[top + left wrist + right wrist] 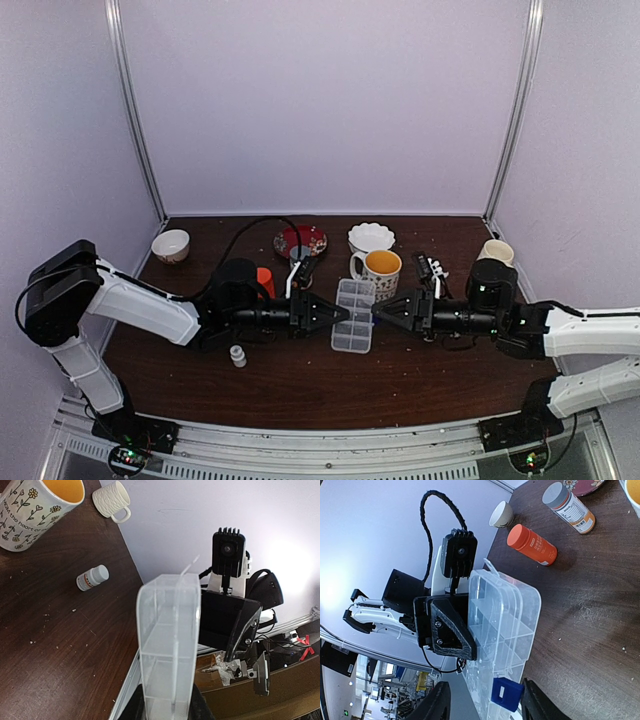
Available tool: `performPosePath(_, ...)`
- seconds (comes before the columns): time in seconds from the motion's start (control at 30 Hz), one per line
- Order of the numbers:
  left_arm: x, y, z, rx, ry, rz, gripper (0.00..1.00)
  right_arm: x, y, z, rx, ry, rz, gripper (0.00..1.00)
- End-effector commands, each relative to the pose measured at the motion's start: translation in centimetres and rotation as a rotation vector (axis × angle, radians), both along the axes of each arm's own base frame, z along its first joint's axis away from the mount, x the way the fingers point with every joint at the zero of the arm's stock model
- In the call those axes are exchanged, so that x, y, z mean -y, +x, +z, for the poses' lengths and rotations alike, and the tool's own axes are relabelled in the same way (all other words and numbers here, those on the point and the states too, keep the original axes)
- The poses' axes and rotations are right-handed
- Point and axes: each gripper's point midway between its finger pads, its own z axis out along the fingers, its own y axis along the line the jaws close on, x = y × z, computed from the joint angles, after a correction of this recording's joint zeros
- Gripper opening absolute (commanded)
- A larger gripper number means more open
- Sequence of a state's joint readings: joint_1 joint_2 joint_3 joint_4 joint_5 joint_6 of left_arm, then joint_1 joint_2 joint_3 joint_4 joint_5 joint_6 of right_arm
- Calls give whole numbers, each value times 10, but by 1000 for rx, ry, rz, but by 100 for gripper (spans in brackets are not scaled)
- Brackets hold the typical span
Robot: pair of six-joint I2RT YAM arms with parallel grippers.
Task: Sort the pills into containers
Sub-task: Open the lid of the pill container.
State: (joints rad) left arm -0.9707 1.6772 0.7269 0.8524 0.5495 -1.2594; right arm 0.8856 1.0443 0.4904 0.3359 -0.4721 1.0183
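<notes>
The clear pill box (354,315) is held up above the middle of the tabletop (300,390), between the 2 hands and just in front of the flower mug (381,268). It could slip or flip if its lid gets tugged, because only 1 edge is pinched. The left hand (338,313) is clenched on that edge. The right hand (486,696) is spread wide around the blue clasp (507,694) and does not seem to squeeze it.

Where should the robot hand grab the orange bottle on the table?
Probably from above, closing on the straight round sides of the orange plastic bottle, under its cap. It stands upright, a grey-capped bottle beside it. The left hand holds the clear plastic pill box.
</notes>
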Motion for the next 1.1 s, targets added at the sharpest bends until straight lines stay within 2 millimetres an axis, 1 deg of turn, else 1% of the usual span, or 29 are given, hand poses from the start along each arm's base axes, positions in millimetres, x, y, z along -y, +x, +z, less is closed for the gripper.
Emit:
performPosePath(0.0, 0, -1, -3, 7, -7, 0, 9, 1, -5, 18, 38, 64, 19, 47)
performPosePath(0.1, 0, -1, -3, 6, -6, 1, 9, 1, -5, 19, 39, 67, 19, 41)
performPosePath(0.23, 0, -1, -3, 7, -7, 1, 9, 1, -5, 20, 39, 67, 19, 35)
performPosePath(0.4, 0, -2, 1, 7, -19, -5, 9, 0, -2, 12, 25, 40, 11, 35)
performPosePath(0.5, 0, -3, 1, 7, -21, -7, 9, 0, 0, 3, 9, -2, 2, 38)
performPosePath(0.63, -1, -3, 0, 8, -16, -5, 9, 0, 2, -3, 2, -25, -5, 39)
performPosePath(0.73, -1, -3, -1, 7, -15, -6, 9, -1, 2, -3, 4, -26, -1, 31)
performPosePath(0.9, -1, -3, -2, 7, -12, -7, 10, -2, 1, 1, 13, -13, 4, 12)
performPosePath(1.03, -1, -3, -2, 8, -10, -6, 17, -2, 2, 1, 13, -20, 2, 3)
performPosePath(1.07, -1, -3, -2, 9, -11, -5, 21, -2, 2, 0, 12, -21, 2, 0)
